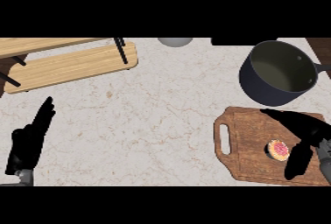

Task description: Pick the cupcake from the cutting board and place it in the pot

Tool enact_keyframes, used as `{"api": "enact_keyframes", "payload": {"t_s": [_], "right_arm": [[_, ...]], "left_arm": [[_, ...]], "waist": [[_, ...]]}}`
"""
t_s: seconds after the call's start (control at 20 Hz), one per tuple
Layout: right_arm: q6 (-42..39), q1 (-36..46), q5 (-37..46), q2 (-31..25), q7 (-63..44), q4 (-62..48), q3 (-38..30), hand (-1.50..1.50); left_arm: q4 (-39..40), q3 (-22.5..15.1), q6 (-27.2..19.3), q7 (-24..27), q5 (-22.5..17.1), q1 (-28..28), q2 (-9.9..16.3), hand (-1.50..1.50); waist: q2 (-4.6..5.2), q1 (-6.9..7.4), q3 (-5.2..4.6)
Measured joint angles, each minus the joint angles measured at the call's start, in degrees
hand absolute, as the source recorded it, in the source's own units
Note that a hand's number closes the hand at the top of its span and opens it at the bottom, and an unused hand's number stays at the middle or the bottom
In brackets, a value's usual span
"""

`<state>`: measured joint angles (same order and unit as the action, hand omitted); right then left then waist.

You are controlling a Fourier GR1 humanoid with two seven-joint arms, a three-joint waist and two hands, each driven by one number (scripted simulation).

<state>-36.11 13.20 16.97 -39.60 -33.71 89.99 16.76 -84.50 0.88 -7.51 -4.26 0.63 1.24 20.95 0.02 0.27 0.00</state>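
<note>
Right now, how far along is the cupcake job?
Nothing is finished: the cupcake sits on the cutting board. In hand: the right hand is over the board, open around the cupcake, not visibly gripping. Left: grasp, lift, place in the pot. The left hand rests open at the left.

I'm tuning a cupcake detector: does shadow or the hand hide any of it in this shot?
Head view: even light, no glare; the black right hand hangs over the brown wooden cutting board and its fingers are just to the right of the pink-frosted cupcake, hiding none of it; the dark grey pot has a shaded inside.
</note>
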Motion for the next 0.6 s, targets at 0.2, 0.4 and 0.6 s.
{"api": "enact_keyframes", "payload": {"t_s": [0.2,0.4,0.6], "right_arm": [[-0.4,-0.8,3.9,3.3,-0.3,-0.7,-0.5,-1.50],[-0.5,-0.6,8.3,5.0,2.9,-4.1,-1.6,-1.50],[-0.4,-1.6,12.1,6.6,5.3,-5.7,-3.1,-1.50]], "left_arm": [[-1.6,2.1,1.9,-0.7,-0.1,0.7,0.6,0.00],[-2.6,2.0,1.9,-2.2,1.6,0.4,-1.1,0.00],[-3.5,3.2,3.0,-2.5,2.2,0.9,-1.8,0.00]], "waist": [[-0.04,-0.05,0.00],[-0.02,-0.06,0.01],[-0.03,-0.11,0.01]]}}
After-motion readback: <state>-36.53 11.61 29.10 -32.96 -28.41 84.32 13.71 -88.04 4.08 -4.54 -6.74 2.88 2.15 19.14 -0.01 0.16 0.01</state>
